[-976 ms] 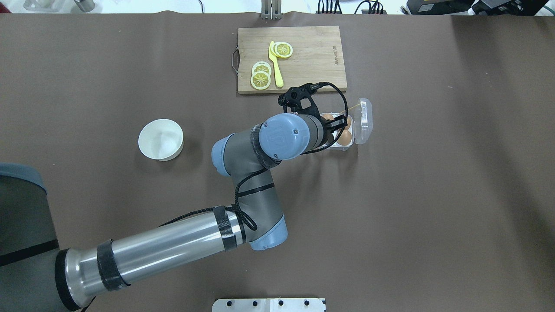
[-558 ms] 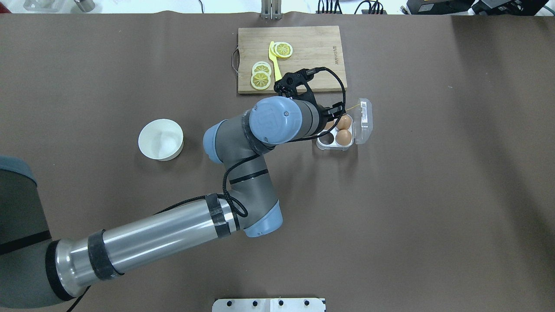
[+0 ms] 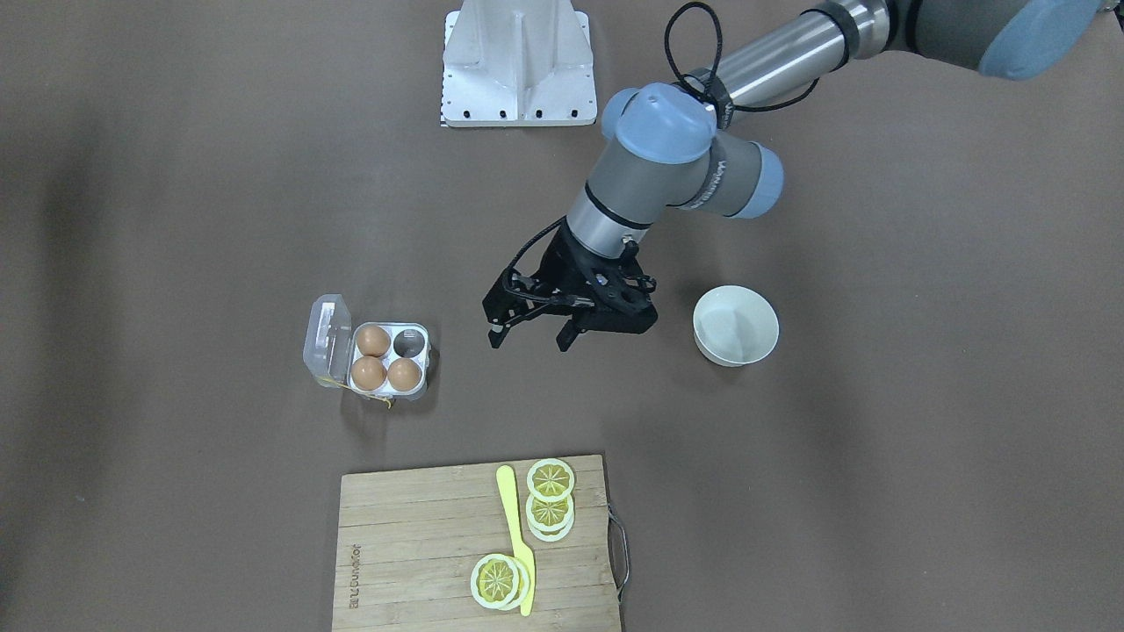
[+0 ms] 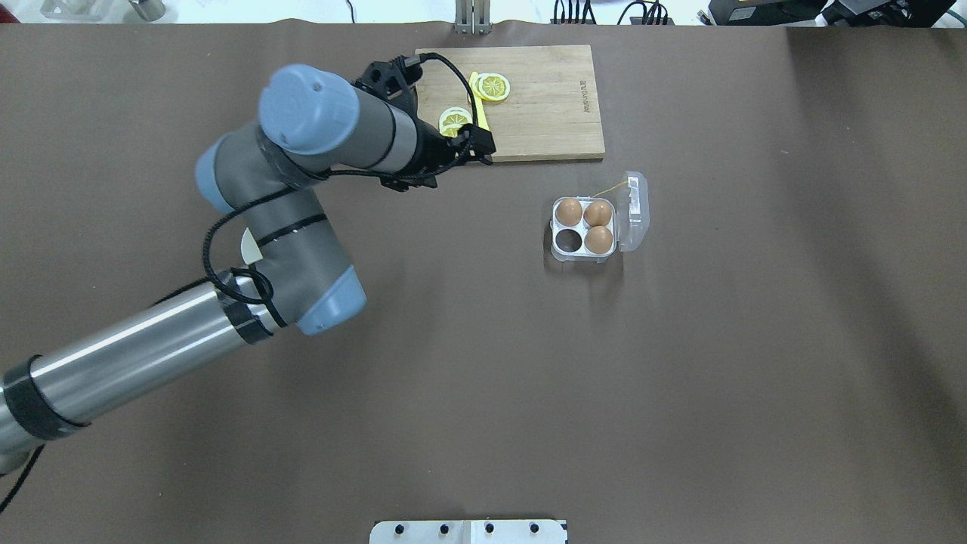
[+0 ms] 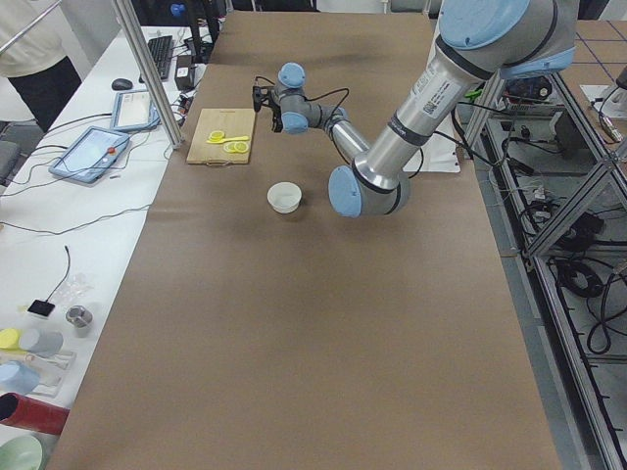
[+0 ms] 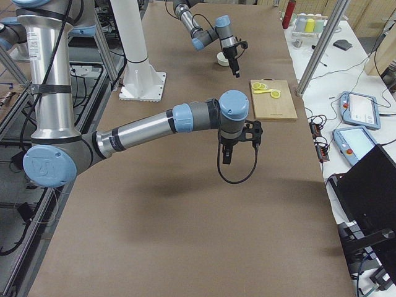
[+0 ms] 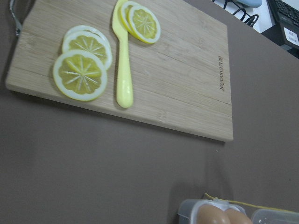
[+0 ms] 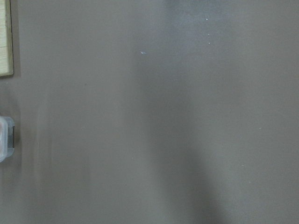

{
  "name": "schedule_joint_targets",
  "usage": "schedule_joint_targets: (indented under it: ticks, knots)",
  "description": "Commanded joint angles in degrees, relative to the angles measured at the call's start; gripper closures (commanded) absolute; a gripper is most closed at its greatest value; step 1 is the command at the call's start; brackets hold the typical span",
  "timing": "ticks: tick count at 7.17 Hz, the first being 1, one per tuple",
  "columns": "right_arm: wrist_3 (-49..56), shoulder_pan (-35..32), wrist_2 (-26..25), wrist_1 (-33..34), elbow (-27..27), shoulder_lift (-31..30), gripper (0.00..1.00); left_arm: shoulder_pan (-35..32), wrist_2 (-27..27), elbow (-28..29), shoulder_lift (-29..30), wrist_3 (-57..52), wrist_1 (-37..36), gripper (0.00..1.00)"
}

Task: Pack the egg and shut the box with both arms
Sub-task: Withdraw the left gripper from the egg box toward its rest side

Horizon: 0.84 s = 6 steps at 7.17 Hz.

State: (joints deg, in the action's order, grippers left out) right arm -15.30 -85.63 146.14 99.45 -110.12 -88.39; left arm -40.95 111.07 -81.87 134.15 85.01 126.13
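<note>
The left end effector (image 3: 529,341) hangs above the desk (image 4: 755,340) with its fingers apart and nothing between them. The box (image 4: 582,257) sits on the desk well apart from it, its clear lid (image 4: 634,202) lying open on the side away from that arm. Three eggs (image 4: 568,211) fill three of its four cups, and a yellow thread (image 4: 616,183) trails off its far edge. Beyond it lies a wooden cutting board (image 4: 551,113) with lemon slices (image 4: 493,87) and a yellow knife (image 4: 477,102). A white bowl (image 3: 736,326) stands near the left end effector. The right end effector (image 6: 226,159) hangs over the desk; whether its fingers are apart or together cannot be told.
</note>
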Motion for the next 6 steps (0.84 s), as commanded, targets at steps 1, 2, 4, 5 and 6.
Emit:
schedule_joint_targets:
  ticks: [1, 2, 4, 5, 6]
  knots:
    - [-12.1, 6.6, -0.8, -8.3, -0.3, 0.5, 0.00, -10.7, 13.8, -10.1, -5.9, -6.9, -10.1, 0.03]
    - [-19.9, 10.9, -3.6, -13.1, 0.0, 1.5, 0.17, -16.0, 19.5, -13.3, -9.0, -11.1, -12.6, 0.03]
    - [-23.7, 18.4, -9.4, -22.1, 4.9, 4.4, 0.85, -26.0, 29.6, -13.9, -12.8, -16.2, -12.7, 0.03]
    - [-24.4, 20.9, -10.2, -24.6, 8.6, 7.1, 1.00, -27.0, 29.9, -14.4, -14.5, -17.4, -12.6, 0.03]
    - [-24.6, 23.4, -11.5, -27.4, 11.7, 8.7, 1.00, -27.1, 29.8, -14.1, -15.0, -17.9, -12.6, 0.03]
